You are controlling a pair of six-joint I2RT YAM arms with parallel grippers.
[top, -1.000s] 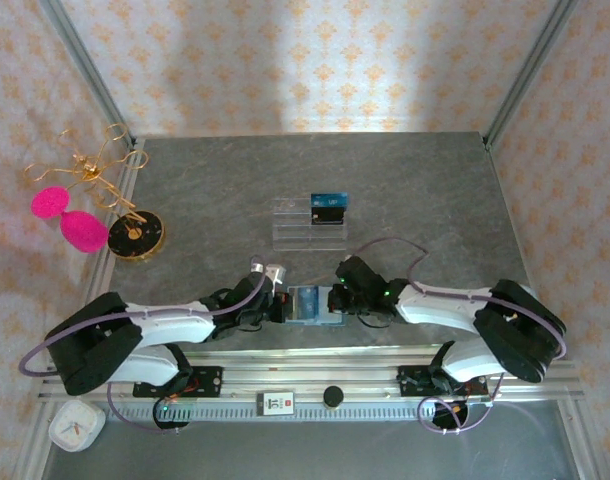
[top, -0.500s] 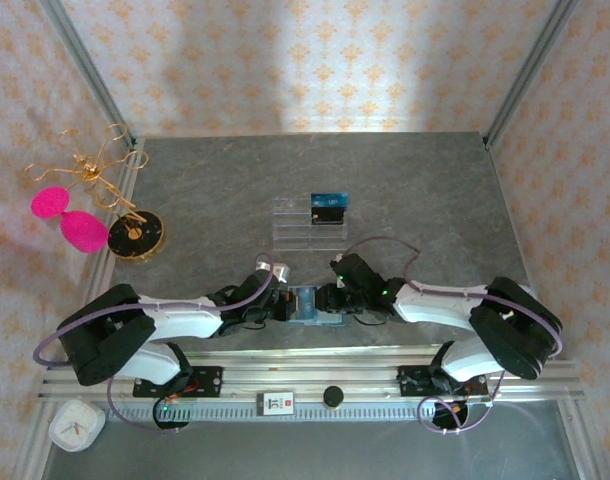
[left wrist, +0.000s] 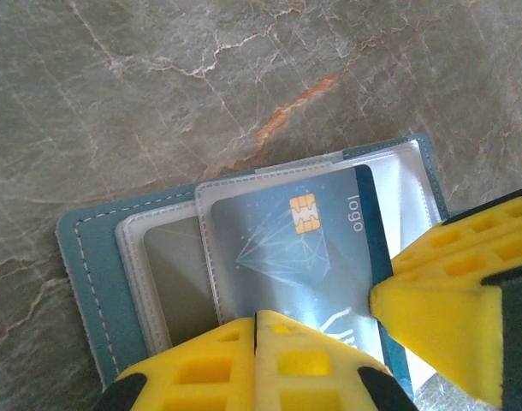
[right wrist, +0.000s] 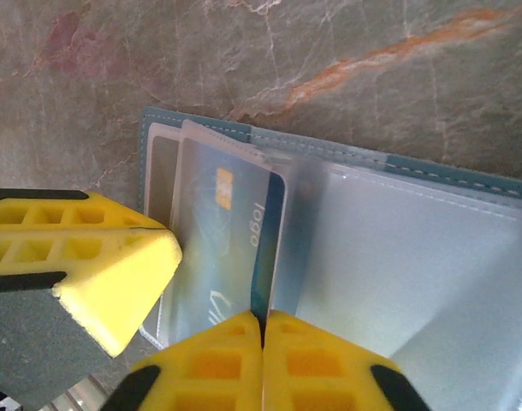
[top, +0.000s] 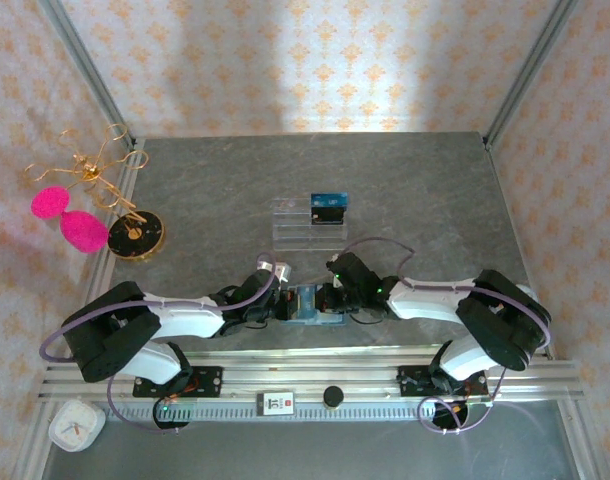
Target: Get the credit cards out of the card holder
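At six o'clock on the grey marbled table point(top: 425, 190), just beyond the rail's small white label point(top: 275, 402) (print too small to read), the teal card holder point(top: 307, 303) lies open and flat. The left gripper point(top: 278, 306) meets it from nine o'clock, the right gripper point(top: 330, 300) from three. Each has its yellow jaws pressed together, tips at the lining; whether either nips an edge I cannot tell. The left wrist view shows a dark blue credit card point(left wrist: 295, 248) in a clear slot, with a gold chip point(left wrist: 305, 214) and the word "logo". Toward twelve o'clock stands a clear tiered acrylic stand point(top: 307, 232) bearing a blue card point(top: 328, 208) — its marks unreadable. At ten o'clock stands a gold wire stand point(top: 95, 175).
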